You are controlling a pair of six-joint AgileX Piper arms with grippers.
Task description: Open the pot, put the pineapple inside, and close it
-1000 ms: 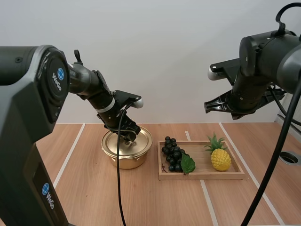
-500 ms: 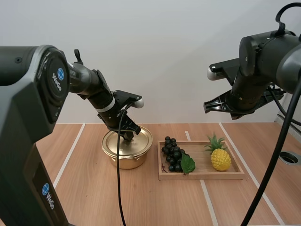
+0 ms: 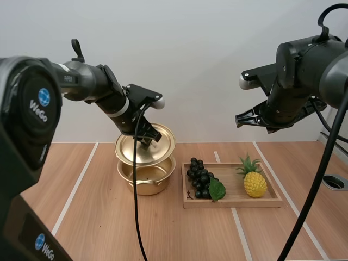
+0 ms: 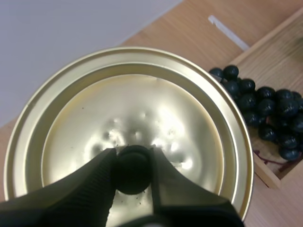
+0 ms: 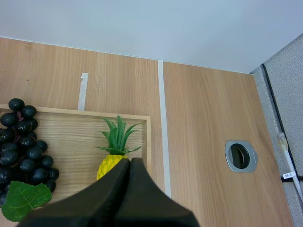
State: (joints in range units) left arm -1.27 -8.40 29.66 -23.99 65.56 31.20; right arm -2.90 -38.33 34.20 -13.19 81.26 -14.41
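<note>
Now that the lid (image 3: 130, 154), seated on the pot (image 3: 148, 180) 0.5 seconds ago, hangs tilted just above it, knob (image 4: 132, 166) pinched by the left gripper (image 3: 146, 142), the pot is open. The pineapple (image 3: 254, 182) lies right of the pot; the right gripper (image 3: 238, 120) hovers there, fingers pressed together.

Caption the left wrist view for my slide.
Left gripper pinching the black knob of the gold lid, grapes on the wooden tray nearby.
</note>
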